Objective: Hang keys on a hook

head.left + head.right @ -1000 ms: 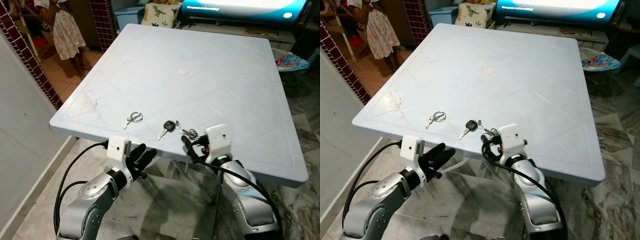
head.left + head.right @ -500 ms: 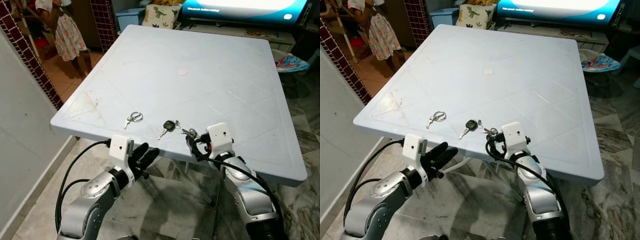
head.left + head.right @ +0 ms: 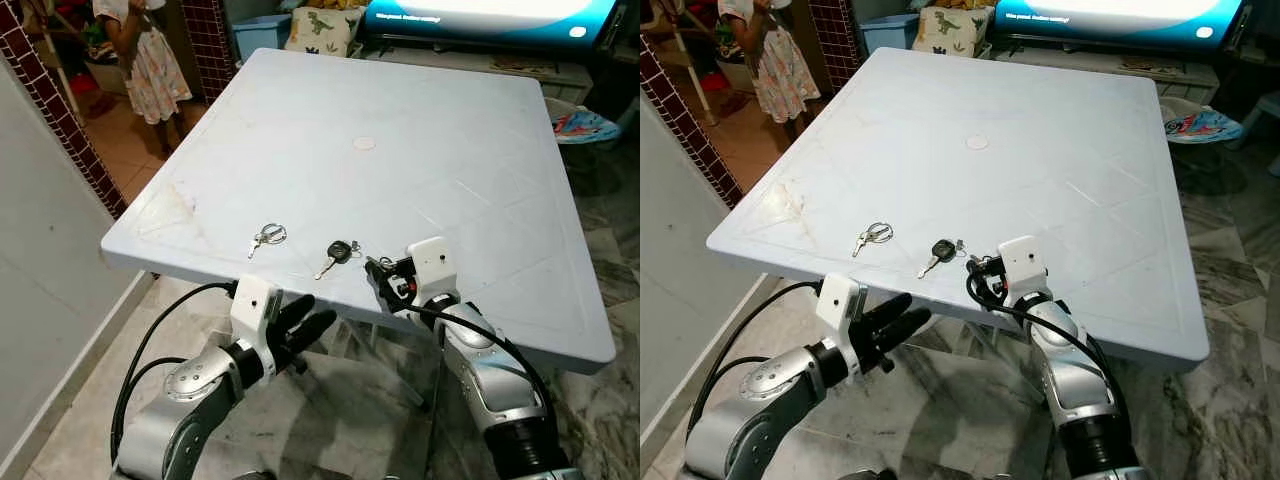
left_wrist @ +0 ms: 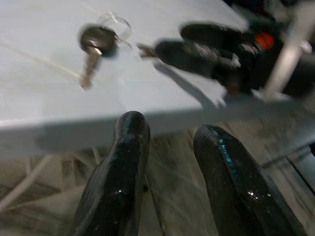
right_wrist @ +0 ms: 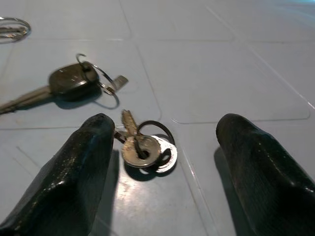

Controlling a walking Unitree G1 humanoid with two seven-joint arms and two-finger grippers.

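The right gripper [image 5: 165, 162] sits spread wide around a small bunch of keys [image 5: 142, 147] on the white table [image 3: 420, 130]. Nothing's lifted yet, and there's no hook in sight.

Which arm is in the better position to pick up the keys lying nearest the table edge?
The right. The right gripper is open over the table, its fingers either side of the small key bunch. The left gripper is just in front of the table edge, off the surface.

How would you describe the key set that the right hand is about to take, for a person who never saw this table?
On the white table, three key sets lie along the near edge. It is the rightmost bunch, between the fingers of the open right hand: small silver keys on dark rings, without a black head.
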